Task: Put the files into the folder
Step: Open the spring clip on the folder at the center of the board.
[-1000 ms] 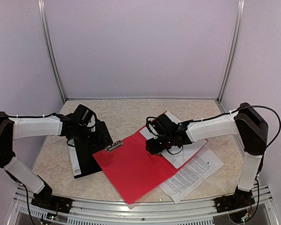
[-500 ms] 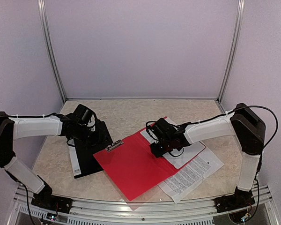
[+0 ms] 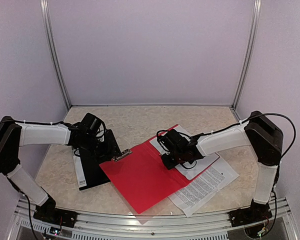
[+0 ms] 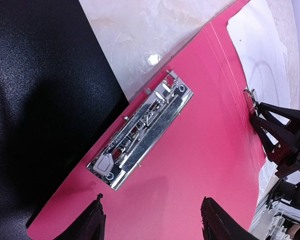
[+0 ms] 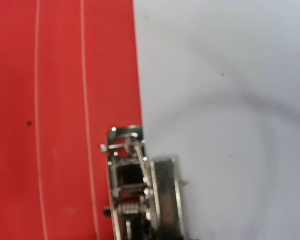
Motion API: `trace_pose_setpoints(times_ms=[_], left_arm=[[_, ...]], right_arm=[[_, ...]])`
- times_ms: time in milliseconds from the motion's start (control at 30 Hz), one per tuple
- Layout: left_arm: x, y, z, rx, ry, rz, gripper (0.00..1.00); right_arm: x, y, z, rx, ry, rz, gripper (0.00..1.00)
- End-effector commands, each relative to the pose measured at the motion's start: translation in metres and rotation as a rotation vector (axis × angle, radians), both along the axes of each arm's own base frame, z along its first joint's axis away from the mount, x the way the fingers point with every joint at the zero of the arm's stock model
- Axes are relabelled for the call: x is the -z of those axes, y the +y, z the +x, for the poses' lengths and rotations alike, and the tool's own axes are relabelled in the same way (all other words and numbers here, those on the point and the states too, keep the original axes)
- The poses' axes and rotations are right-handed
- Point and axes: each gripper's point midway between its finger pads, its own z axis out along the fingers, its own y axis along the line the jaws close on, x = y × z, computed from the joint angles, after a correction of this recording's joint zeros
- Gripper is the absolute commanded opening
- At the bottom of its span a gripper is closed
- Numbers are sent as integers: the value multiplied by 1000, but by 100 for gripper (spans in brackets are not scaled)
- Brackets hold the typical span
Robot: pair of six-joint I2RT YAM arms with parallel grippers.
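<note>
- From above, we see the red folder (image 3: 140,182) lying open on the table (image 3: 140,117), with its metal clip (image 3: 122,156) at the far left corner.
- A nearly blank sheet (image 3: 202,165) lies over the folder's right part. A printed sheet (image 3: 207,185) lies on the table by the folder's near right edge, partly tucked under the folder.
- The left gripper (image 3: 104,146) hangs over a black board (image 3: 92,172) just beside the clip. The right gripper (image 3: 171,159) sits low where the blank sheet meets the red surface. From here we cannot tell how its jaws stand.
- In the left wrist view, the left gripper's fingers (image 4: 92,227) stand wide apart with nothing between them, above the folder (image 4: 205,165). The clip (image 4: 140,145) lies at an angle beside the black board (image 4: 40,100). The blank sheet (image 4: 262,55) and the right gripper (image 4: 280,135) show at the right edge.
- In the right wrist view, we see red folder (image 5: 60,100) on the left and blank sheet (image 5: 225,90) on the right. A small side clip (image 5: 140,195) sits at their border. This gripper's own fingers are out of frame, so we cannot tell how wide its jaws are.
</note>
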Motion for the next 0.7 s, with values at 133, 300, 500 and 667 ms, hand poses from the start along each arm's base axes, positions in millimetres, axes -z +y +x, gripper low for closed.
trace_pose_setpoints(times_ms=[133,300,500,667], left_arm=[[16,-7,8,-16,47,-28,52],[21,-4,8,-25,67,-34,45],[22,6,9,-45,82,-54,36],[18,15,12,-69,74,-60,34]], right_arm=[[43,-14,-22,-12,79,-90,25],[47,-16,-25,-9,87,-93,24],[49,-18,-28,-7,93,-92,23],[51,-19,-30,-4,95,-99,21]])
